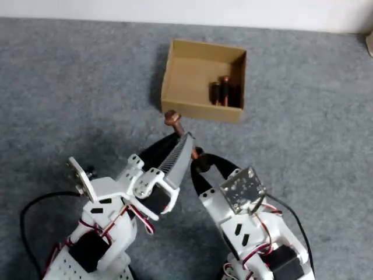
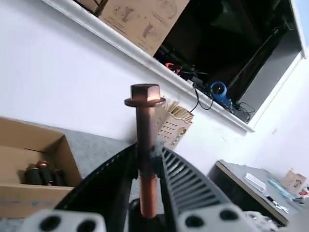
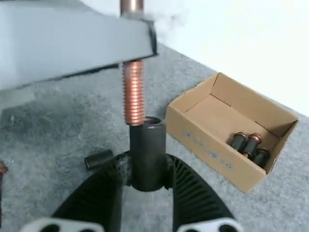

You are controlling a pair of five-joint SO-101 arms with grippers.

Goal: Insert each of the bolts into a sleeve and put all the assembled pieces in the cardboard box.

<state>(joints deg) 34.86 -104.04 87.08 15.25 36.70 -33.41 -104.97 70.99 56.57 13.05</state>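
Note:
My left gripper (image 2: 146, 162) is shut on a copper bolt (image 2: 144, 140), which it holds by the shank with the hex head (image 1: 172, 118) pointing toward the cardboard box (image 1: 175, 87). My right gripper (image 3: 147, 166) is shut on a black sleeve (image 3: 147, 152). The bolt's threaded tip (image 3: 133, 94) sits right at the sleeve's open mouth, roughly in line with it. The two grippers meet in the high view just in front of the box, left gripper (image 1: 185, 144) and right gripper (image 1: 201, 163). Inside the box lie assembled pieces (image 1: 224, 91).
A loose black sleeve (image 3: 98, 159) lies on the grey carpet near my right gripper. A copper-coloured bit (image 3: 2, 169) shows at the edge of the right wrist view. The box's wall (image 3: 207, 145) stands beyond the held sleeve.

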